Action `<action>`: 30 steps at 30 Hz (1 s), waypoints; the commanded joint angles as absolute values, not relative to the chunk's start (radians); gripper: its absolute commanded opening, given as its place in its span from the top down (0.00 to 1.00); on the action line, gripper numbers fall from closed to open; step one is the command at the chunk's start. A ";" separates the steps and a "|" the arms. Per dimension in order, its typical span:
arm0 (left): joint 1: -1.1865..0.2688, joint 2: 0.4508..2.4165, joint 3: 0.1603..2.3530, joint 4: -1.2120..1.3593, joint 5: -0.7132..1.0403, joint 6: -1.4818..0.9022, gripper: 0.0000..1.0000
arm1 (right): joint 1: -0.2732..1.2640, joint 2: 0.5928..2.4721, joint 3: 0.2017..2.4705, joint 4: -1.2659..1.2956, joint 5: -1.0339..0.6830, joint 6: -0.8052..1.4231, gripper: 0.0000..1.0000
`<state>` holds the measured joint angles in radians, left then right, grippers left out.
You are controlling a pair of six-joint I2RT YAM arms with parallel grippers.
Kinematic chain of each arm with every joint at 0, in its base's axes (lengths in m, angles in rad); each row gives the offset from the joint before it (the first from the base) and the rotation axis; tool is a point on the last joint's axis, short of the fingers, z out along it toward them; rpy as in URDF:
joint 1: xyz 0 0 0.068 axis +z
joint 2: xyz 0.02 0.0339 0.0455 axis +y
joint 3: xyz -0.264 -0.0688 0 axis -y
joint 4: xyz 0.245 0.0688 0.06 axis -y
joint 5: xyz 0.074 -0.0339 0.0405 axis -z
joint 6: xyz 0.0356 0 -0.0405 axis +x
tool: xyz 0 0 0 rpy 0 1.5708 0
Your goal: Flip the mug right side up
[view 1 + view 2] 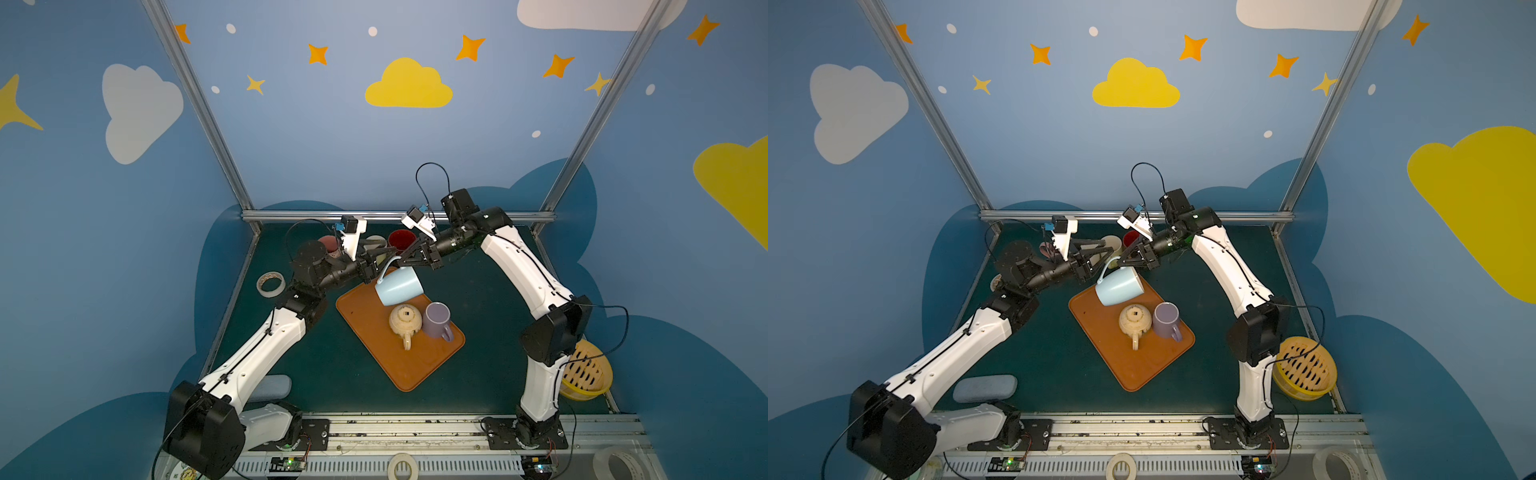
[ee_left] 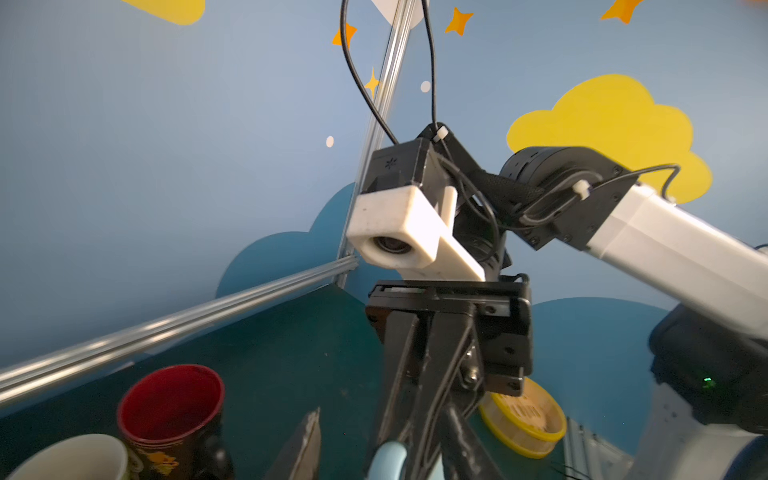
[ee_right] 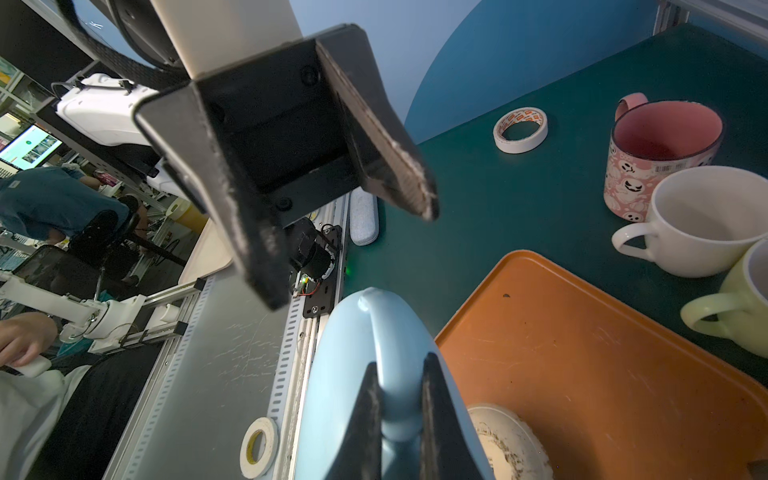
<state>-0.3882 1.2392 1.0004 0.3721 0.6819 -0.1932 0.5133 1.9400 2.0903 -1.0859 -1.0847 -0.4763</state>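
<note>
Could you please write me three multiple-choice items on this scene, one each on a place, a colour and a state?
1. Where does the purple mug stand?
A. on the orange tray
B. on a shelf
C. in a sink

2. What colour is the mug held by the right end effector?
A. red
B. light blue
C. black

3. How does the cream mug sit?
A. upright
B. on its side
C. upside down

Answers:
1. A, it stands on the tray beside the cream mug.
2. B, the right end effector is shut on the handle of the light blue mug.
3. C, its base faces up.
</note>
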 commanded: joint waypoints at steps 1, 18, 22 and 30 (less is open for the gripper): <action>-0.361 1.248 1.109 0.190 0.851 -0.109 0.40 | 0.503 1.870 2.093 -1.076 -1.147 -0.482 1.00; -0.246 1.545 1.708 -0.813 1.268 0.288 0.41 | 0.475 1.808 2.014 -1.106 -1.195 -0.538 1.00; -0.302 1.600 1.778 -0.966 1.183 0.384 0.44 | 0.483 1.800 1.982 -1.078 -1.216 -0.531 1.00; -0.347 1.644 1.837 -1.066 1.103 0.439 0.54 | 0.491 1.790 1.937 -1.054 -1.233 -0.528 1.00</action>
